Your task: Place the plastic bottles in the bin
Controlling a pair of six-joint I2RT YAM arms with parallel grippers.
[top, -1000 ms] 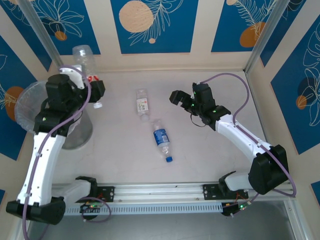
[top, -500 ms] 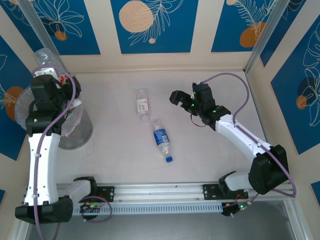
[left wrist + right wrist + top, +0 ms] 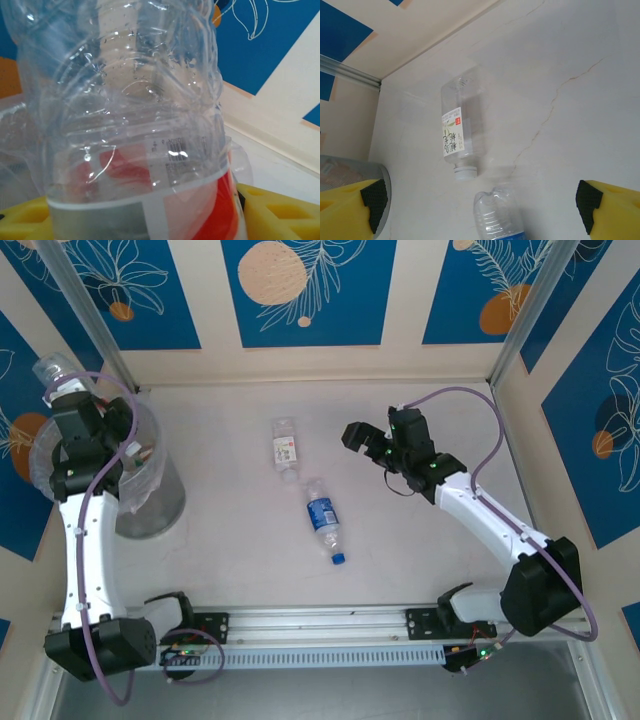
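Note:
A clear plastic bottle with a red label [image 3: 130, 125] stands between the yellow fingers [image 3: 280, 212] of my left gripper [image 3: 150, 220], which is shut on it. From above, that bottle [image 3: 50, 370] sticks up and to the left of the left gripper [image 3: 68, 398], over the far left rim of the bin [image 3: 160, 505]. Two more bottles lie on the table: one with a white label [image 3: 286, 448] [image 3: 457, 132] and one with a blue label and blue cap [image 3: 323, 518] [image 3: 497, 212]. My right gripper [image 3: 362, 435] [image 3: 481, 210] hovers open to their right, holding nothing.
The bin's lower side shows at the left of the right wrist view. Blue patterned walls close in the table at the back and sides. A metal rail [image 3: 320, 625] runs along the near edge.
My left arm has swung left with the red-label bottle, from beside the bin to over its far left rim. The right arm has barely moved.

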